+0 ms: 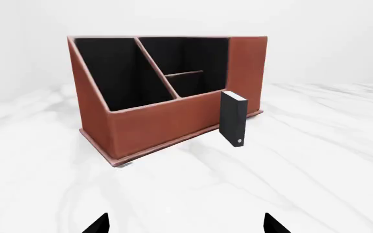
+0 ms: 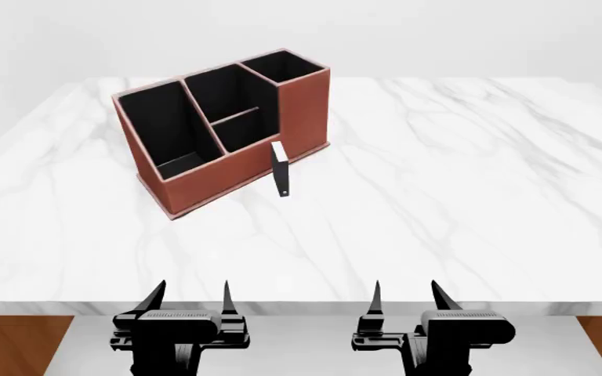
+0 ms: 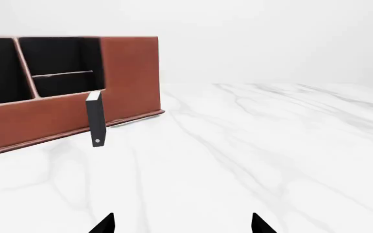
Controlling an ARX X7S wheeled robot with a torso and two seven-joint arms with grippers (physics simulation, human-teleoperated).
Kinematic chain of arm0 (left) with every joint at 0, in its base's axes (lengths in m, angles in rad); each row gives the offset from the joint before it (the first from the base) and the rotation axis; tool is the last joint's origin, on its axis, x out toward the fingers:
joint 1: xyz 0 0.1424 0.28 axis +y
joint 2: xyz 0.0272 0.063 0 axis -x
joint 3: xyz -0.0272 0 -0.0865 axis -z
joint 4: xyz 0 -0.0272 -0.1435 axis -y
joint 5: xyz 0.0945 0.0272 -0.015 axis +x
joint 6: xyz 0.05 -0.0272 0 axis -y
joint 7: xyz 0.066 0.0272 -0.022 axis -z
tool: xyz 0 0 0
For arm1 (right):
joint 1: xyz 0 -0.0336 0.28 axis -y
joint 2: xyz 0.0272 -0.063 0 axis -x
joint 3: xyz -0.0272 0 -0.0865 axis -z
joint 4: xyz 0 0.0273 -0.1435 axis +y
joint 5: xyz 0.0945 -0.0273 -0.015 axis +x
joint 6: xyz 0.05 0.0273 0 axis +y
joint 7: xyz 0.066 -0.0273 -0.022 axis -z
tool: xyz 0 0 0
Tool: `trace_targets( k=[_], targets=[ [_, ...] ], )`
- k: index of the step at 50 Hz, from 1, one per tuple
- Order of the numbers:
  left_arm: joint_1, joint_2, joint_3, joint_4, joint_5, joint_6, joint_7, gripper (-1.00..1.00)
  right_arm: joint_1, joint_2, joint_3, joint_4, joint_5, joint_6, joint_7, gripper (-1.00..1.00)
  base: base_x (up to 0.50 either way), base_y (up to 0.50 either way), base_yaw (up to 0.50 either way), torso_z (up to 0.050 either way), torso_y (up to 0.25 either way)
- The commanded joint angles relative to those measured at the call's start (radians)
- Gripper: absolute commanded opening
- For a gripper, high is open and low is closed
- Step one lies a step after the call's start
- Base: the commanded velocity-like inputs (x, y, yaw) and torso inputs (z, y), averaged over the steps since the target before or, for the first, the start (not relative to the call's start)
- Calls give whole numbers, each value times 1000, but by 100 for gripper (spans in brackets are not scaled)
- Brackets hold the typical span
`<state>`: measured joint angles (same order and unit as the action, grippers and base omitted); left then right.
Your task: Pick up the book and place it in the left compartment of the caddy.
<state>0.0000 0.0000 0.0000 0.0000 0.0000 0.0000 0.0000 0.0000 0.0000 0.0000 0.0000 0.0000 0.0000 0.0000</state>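
Note:
The small black book (image 2: pixel 281 169) stands upright on the marble table, right in front of the caddy (image 2: pixel 217 168); it also shows in the left wrist view (image 1: pixel 233 118) and the right wrist view (image 3: pixel 95 118). The reddish-brown caddy's large left compartment (image 2: pixel 163 129) is black-lined and empty; it also shows in the left wrist view (image 1: pixel 115 68). My left gripper (image 2: pixel 190 296) and right gripper (image 2: pixel 406 295) are both open and empty, at the table's near edge, well short of the book. Their fingertips (image 1: pixel 97 224) (image 3: pixel 104 224) show far apart in the wrist views.
The white marble table (image 2: pixel 458 180) spreads wide to the right of the caddy. Its near edge (image 2: pixel 301 307) runs just by the grippers. Brown floor (image 2: pixel 9 345) shows below it.

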Motion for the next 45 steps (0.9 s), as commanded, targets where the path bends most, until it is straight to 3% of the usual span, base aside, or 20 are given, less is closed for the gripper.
trace_targets(
  k=[1, 15, 45],
  targets=[
    [2, -17, 25, -4, -5, 8, -17, 100, -1, 15, -24, 2, 9, -4, 21, 100, 0, 0, 0, 0, 0],
    [0, -53, 65, -8, -45, 14, -54, 100, -1, 53, -62, -12, 35, 16, 80, 100, 0, 0, 0, 0, 0],
    [0, -90, 108, -8, -76, 26, -105, 100, -8, 95, -122, -12, 37, -6, 134, 100, 0, 500, 0, 0, 0]
  ],
)
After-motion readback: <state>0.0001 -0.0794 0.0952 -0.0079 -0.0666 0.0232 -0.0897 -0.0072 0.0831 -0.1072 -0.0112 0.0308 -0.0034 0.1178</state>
